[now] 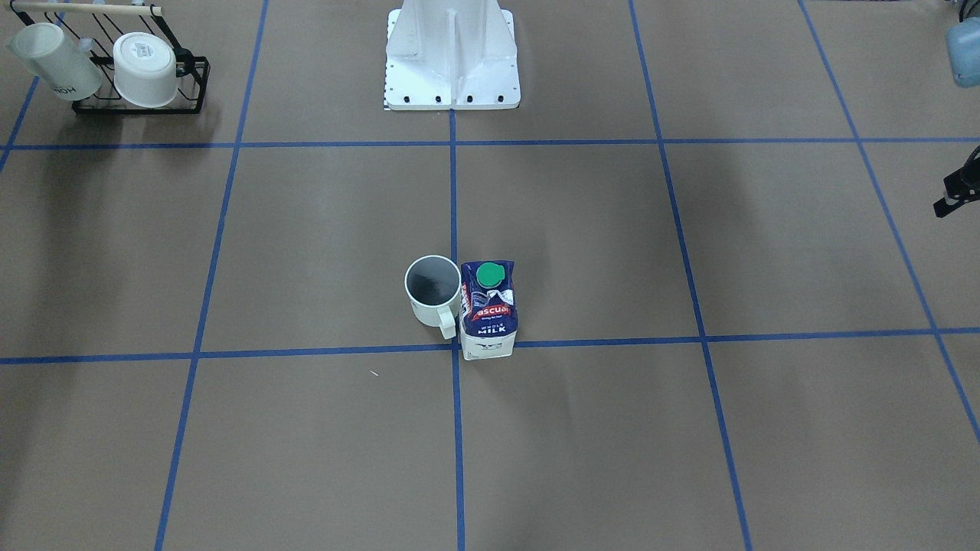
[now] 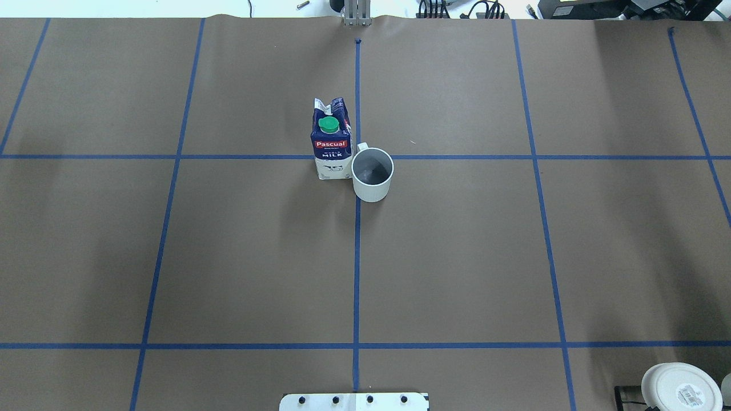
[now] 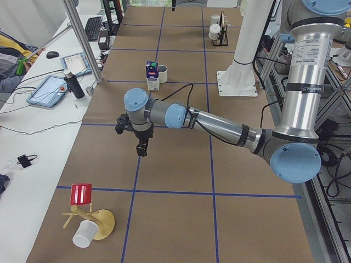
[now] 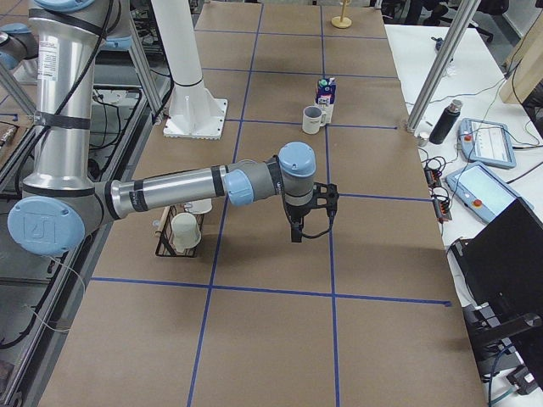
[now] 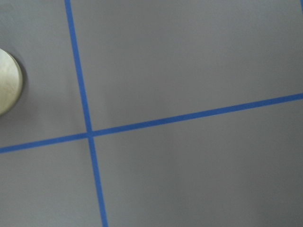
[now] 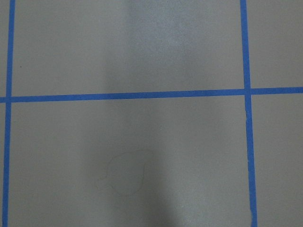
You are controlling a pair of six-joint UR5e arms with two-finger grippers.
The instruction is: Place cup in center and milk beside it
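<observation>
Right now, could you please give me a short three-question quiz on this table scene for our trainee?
1. True or false: the cup stands upright.
2. The milk has a cap coloured: A red, B green, C white.
3. Fill in: in the overhead view, the milk stands to the cup's ____.
Key: 1 true; 2 B; 3 left.
</observation>
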